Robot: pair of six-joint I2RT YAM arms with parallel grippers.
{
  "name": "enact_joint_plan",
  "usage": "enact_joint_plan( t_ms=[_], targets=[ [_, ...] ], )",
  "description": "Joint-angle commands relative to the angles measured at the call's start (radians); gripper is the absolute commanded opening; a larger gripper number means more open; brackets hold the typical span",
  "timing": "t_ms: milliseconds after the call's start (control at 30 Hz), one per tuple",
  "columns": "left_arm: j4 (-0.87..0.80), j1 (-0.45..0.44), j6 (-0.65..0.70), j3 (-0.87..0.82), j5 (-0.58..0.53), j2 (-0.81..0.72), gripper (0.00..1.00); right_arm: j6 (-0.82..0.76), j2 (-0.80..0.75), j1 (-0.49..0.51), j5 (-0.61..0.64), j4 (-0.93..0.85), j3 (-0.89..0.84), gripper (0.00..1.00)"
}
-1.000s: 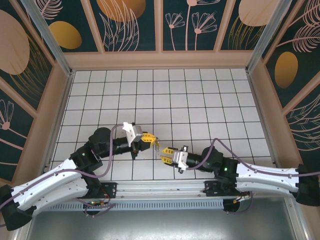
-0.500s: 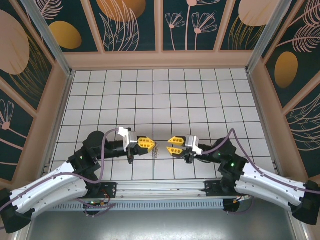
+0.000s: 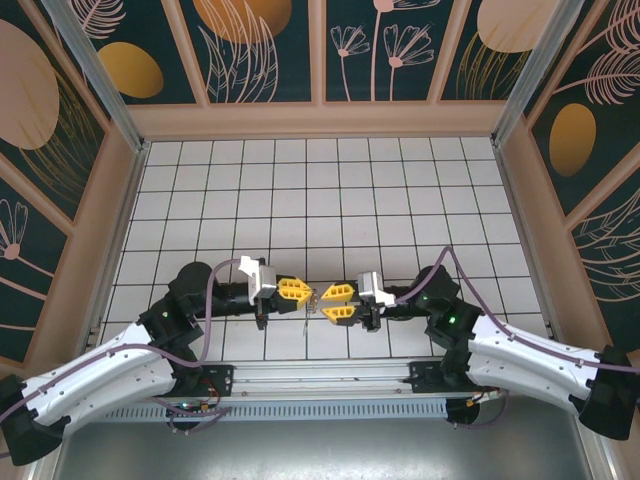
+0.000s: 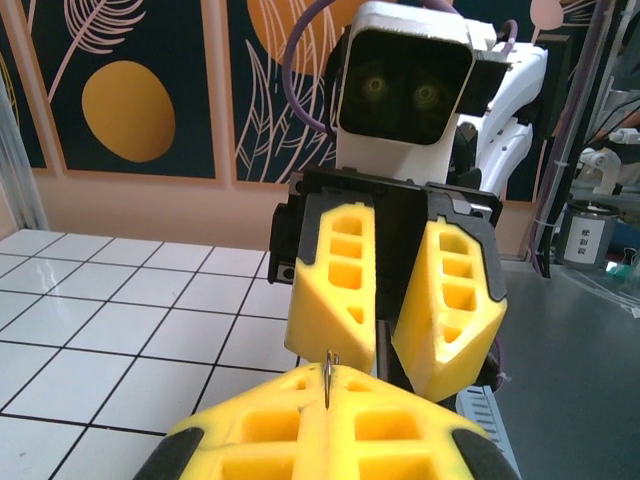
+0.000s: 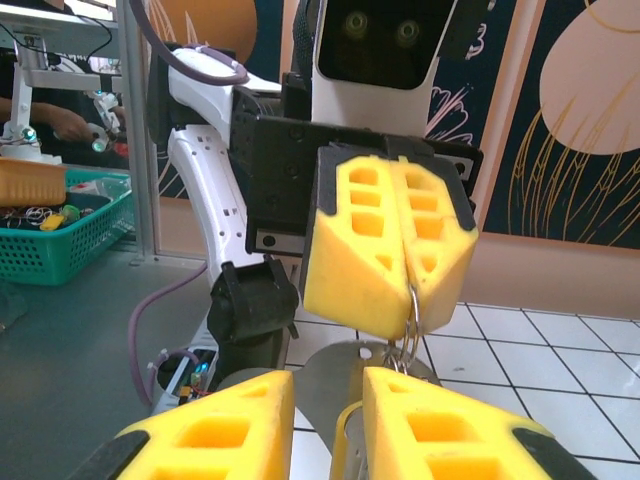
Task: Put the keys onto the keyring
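"Where was the keyring?"

"Its thin silvery metal ring [image 5: 412, 318] sat clenched in the left gripper [image 3: 304, 291], poking past the tips. What looked like a flat silvery key [image 5: 335, 380] hung beneath."

"And the right gripper [image 3: 324, 302]?"

"Facing it, fingers slightly parted. I couldn't tell whether it pinched anything. I judged a slow, square approach best. White gridded tabletop [image 3: 400, 200] lay below both jaws, dark teal floral wall panels [image 3: 265, 50] beyond."

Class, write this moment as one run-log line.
left gripper: shut on keyring | right gripper: facing it, grip unclear

Right gripper [image 3: 326, 301] has moved up to left gripper [image 3: 303, 291] (tips nearly meeting).
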Motion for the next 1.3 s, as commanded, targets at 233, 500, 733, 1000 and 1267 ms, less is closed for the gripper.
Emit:
enact_joint_plan(
  t_ms=[233,500,733,1000,1267],
  targets=[
    [0.023,0.003,0.025,0.015,0.028,0.006,0.00,0.021,0.032,-0.009,0.103,0.089,0.035,0.26],
    [0.021,0.002,0.027,0.023,0.028,0.014,0.00,0.022,0.061,-0.013,0.107,0.091,0.043,0.28],
    [0.006,0.003,0.032,0.030,0.016,0.017,0.00,0.005,0.087,-0.013,0.108,0.074,0.054,0.12],
    [-0.060,0.003,0.056,0.061,-0.012,0.034,0.00,-0.059,0.096,-0.014,0.144,-0.021,0.104,0.00],
    [-0.218,0.002,0.075,0.110,-0.046,0.089,0.12,-0.172,0.147,-0.015,0.190,-0.357,0.259,0.00]
  ],
)
